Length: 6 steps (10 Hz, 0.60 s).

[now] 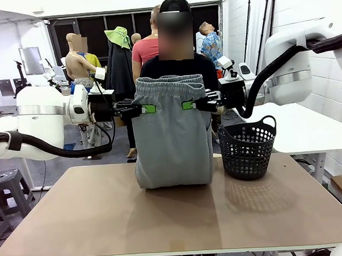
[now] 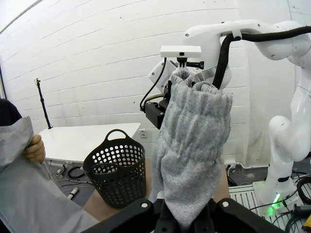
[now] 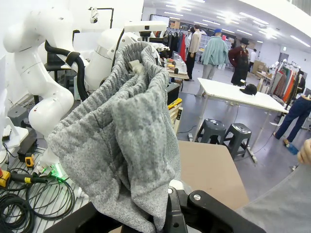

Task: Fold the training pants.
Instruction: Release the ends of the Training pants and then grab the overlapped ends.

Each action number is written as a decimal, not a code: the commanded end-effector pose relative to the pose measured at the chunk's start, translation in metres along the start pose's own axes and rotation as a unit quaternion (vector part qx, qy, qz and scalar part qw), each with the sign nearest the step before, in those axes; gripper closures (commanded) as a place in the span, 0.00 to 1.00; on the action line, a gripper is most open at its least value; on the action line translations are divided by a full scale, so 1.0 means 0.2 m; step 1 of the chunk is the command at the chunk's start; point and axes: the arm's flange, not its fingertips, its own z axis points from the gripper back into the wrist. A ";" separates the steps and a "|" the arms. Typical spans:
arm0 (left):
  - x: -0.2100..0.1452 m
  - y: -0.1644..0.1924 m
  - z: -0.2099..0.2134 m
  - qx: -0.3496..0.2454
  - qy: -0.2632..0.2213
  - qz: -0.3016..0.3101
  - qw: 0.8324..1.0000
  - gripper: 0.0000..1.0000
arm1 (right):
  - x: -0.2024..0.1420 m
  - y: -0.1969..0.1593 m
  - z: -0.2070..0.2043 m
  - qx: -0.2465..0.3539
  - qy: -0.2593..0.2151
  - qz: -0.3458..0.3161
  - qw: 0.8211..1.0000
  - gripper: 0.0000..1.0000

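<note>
The light grey training pants (image 1: 171,139) hang upright over the table, and their lower fold touches the tabletop. My left gripper (image 1: 149,109) is shut on the left side of the gathered waistband (image 1: 169,81). My right gripper (image 1: 188,105) is shut on its right side. In the left wrist view the bunched waistband (image 2: 194,141) rises from between my left gripper (image 2: 184,216). The right wrist view shows the same cloth (image 3: 126,136) pinched in my right gripper (image 3: 165,213). Behind the pants, a person's hand (image 2: 34,148) holds a flat stretch of grey cloth (image 2: 29,194).
A black mesh basket (image 1: 248,150) stands on the brown table (image 1: 163,219), just right of the pants. The person stands at the far edge, directly behind the hanging pants. A white table (image 1: 307,127) lies beyond on the right.
</note>
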 end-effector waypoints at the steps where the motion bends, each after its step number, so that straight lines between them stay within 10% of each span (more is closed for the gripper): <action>1: 0.00 -0.02 0.00 0.008 -0.011 -0.005 1.000 1.00 | 0.01 0.00 0.00 0.004 -0.010 -0.003 1.000 1.00; 6: 0.00 -0.02 0.00 0.008 -0.011 -0.005 1.000 1.00 | 0.01 0.00 0.00 0.004 -0.010 -0.003 1.000 1.00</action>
